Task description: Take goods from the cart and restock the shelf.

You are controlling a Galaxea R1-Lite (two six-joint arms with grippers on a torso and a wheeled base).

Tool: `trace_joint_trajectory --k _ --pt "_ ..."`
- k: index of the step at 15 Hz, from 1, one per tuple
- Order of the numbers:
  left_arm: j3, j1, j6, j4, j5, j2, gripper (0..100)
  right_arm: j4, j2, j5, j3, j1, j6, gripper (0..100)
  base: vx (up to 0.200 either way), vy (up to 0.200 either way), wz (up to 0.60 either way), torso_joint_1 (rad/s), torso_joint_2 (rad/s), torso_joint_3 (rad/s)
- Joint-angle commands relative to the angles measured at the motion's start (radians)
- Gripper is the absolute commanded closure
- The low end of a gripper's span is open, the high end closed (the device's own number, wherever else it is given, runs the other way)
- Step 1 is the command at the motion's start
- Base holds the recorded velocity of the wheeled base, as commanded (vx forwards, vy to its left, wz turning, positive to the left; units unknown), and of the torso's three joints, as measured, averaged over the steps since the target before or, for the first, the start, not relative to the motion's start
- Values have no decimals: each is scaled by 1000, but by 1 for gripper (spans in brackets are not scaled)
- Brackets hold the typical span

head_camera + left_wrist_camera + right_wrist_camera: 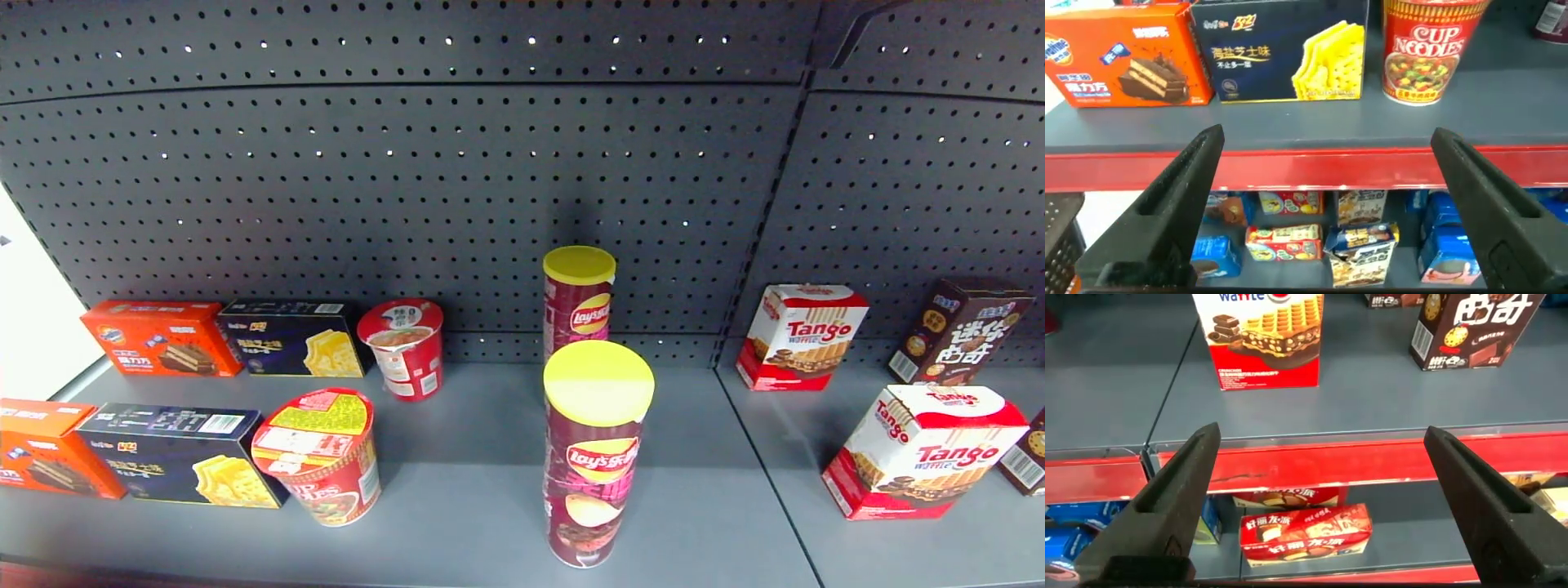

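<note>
The grey shelf (pixel 490 457) carries two maroon chip cans with yellow lids, one at the front (pixel 596 453) and one behind it (pixel 578 300). Left of them stand two red noodle cups (pixel 322 453) (pixel 404 347), dark cracker boxes (pixel 175 453) and orange cake boxes (pixel 159 336). On the right are wafer boxes (pixel 922 461) (pixel 800 335). My left gripper (pixel 1327 220) is open and empty, below the shelf's red front edge (pixel 1315 170), facing the packs on the lower shelf. My right gripper (pixel 1323 514) is open and empty, in front of a wafer box (pixel 1261 339).
A dark perforated back panel (pixel 408 188) closes the shelf behind the goods. A brown box (pixel 959 331) stands at the far right. A lower shelf holds more packs (pixel 1290 241) (pixel 1306 531). Bare shelf surface lies between the cups and the chip cans.
</note>
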Motion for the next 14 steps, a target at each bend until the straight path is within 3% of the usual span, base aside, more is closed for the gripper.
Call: trace_joint_trajectory --k 1,3,4,6,9,12,14 --pt "1 0 0 -1 2 1 0 2 5 1 0 20 -3 0 0 0 0 0 0 0" --pt "1 0 -2 -1 3 0 0 2 -19 1 0 166 -1 0 0 0 0 0 0 0" --pt "1 0 0 -1 2 0 0 -3 -68 1 0 120 2 0 0 0 0 0 0 0" --pt "1 0 24 -1 -6 0 0 -3 -84 1 0 120 2 0 0 0 0 0 0 0" --pt "1 -1 24 -1 -24 -2 0 -1 -84 1 0 120 2 0 0 0 0 0 0 0" --pt "1 0 21 -1 -106 0 0 -1 -84 2 0 120 0 0 0 0 0 0 0 0" --pt "1 0 18 -1 -104 0 0 -1 -84 2 0 120 0 0 0 0 0 0 0 0"
